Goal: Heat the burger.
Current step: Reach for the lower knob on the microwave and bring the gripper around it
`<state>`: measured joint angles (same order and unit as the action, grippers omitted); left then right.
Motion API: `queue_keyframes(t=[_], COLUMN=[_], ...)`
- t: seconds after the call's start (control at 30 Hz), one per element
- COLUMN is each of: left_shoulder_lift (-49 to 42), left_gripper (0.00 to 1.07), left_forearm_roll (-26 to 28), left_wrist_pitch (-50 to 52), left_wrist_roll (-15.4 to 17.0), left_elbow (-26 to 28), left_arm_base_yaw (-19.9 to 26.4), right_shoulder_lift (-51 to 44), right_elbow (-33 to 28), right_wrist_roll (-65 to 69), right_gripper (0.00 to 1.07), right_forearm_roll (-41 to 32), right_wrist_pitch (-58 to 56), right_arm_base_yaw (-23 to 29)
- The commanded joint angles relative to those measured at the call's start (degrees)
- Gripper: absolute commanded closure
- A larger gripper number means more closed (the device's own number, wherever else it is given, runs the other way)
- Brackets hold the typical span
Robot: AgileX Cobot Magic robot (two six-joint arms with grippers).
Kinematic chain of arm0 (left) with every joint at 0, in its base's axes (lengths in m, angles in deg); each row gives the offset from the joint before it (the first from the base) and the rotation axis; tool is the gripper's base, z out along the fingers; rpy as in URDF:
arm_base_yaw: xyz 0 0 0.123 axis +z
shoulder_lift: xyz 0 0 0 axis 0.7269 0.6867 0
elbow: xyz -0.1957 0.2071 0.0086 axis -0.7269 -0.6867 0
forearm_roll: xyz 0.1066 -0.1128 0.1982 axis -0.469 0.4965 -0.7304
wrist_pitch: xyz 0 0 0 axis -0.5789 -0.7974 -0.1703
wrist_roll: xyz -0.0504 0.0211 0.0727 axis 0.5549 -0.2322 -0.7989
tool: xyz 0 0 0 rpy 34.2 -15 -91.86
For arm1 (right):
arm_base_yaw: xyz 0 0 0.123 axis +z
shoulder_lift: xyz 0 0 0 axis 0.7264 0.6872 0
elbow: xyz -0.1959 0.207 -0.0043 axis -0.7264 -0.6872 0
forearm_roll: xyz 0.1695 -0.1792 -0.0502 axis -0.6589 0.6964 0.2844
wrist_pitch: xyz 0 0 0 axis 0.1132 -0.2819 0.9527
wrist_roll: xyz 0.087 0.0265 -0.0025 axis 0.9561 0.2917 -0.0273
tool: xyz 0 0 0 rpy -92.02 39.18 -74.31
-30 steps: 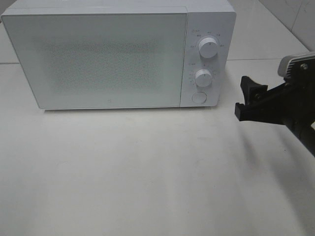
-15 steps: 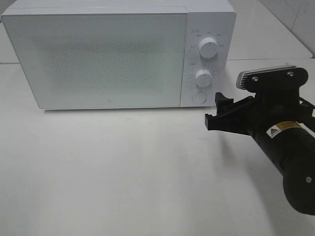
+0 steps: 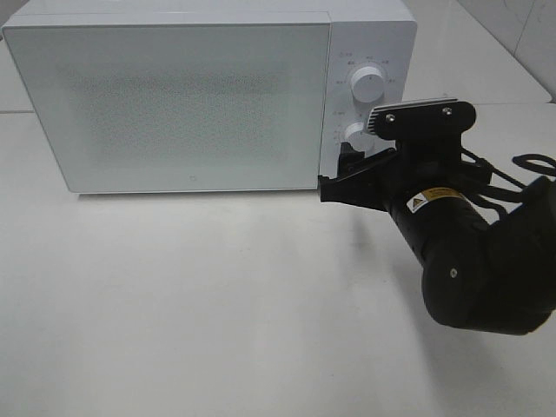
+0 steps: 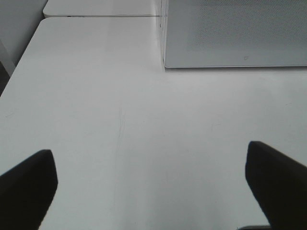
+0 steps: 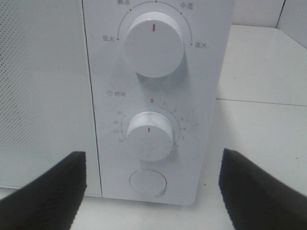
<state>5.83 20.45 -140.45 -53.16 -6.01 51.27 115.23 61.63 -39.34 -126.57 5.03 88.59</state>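
One white table (image 3: 217, 304) held one white microwave (image 3: 174, 104) with its door shut. The burger could not be seen. The right gripper (image 3: 334, 174), wide open and empty, had moved in from the right, up to the two dials (image 5: 153, 43) and one button (image 5: 148, 182). The left gripper (image 4: 153, 187) hung wide open over the table.

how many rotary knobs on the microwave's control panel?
2. The upper knob sits near the top of the control panel; the timer knob is directly below it. The round button beneath is flat, not a knob. None seem hidden.
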Motion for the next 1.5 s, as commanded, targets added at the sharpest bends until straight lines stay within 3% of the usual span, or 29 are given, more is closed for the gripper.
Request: queue_keyframes(t=[0.03, 0.73, 1.17, 1.3, 1.37, 1.4, 1.47, 1.5], left_shoulder_lift=[-1.4, -1.4, -1.4, -1.4, -1.4, -1.4, -1.4, -1.4], left_gripper=[0.07, 0.07, 0.07, 0.07, 0.07, 0.07, 0.07, 0.07], left_forearm_roll=[0.1, 0.1, 0.1, 0.1, 0.1, 0.1, 0.1, 0.1], left_wrist_pitch=[0.9, 0.9, 0.9, 0.9, 0.9, 0.9, 0.9, 0.9], left_wrist_roll=[0.2, 0.2, 0.2, 0.2, 0.2, 0.2, 0.2, 0.2], left_elbow=[-0.1, -0.1, -0.1, -0.1, -0.1, -0.1, -0.1, -0.1], left_arm_base_yaw=[0.0, 0.0, 0.0, 0.0, 0.0, 0.0, 0.0, 0.0], right_shoulder_lift=[1.1, 11.9, 12.7, 12.7, 12.7, 12.7, 12.7, 12.7], right_elbow=[2.2, 14.9, 15.5, 15.5, 15.5, 15.5, 15.5, 15.5], right_wrist_roll=[-0.3, 0.5, 0.8, 1.0, 1.9, 1.9, 2.4, 2.4], right_gripper=[0.32, 0.32, 0.33, 0.40, 0.56, 0.56, 0.83, 0.83], right_forearm_roll=[0.0, 0.2, 0.0, 0.0, 0.0, 0.0, 0.0, 0.0], right_wrist_pitch=[10.8, 8.3, 7.4, 7.0, 6.5, 6.5, 5.9, 5.9], right_arm_base_yaw=[0.2, -3.3, -4.6, -4.6, -4.6, -4.6, -4.6, -4.6])
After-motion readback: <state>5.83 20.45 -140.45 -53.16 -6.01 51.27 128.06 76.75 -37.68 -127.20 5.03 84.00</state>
